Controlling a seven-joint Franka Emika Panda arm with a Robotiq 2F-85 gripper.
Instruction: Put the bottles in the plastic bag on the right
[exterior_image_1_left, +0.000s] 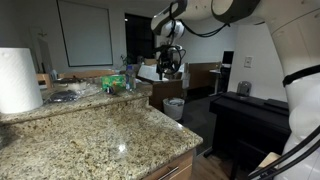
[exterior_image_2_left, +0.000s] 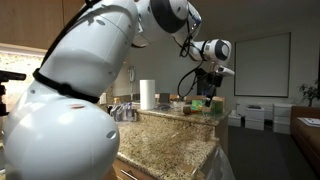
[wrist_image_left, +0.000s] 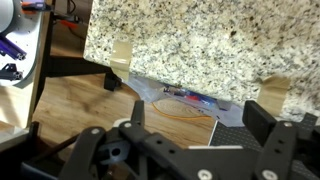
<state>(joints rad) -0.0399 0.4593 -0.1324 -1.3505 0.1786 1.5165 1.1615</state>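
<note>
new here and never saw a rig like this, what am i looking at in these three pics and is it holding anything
It is a white robot arm with a two-finger gripper at its end. Two pictures come from cameras standing in the room, at different spots. The third comes from a camera on the wrist, looking down past the dark fingers. Below is a speckled granite counter. In an exterior view it carries a paper towel roll and, further back, green items too small to name. The fingers are spread wide with nothing between them, so nothing is held.
</note>
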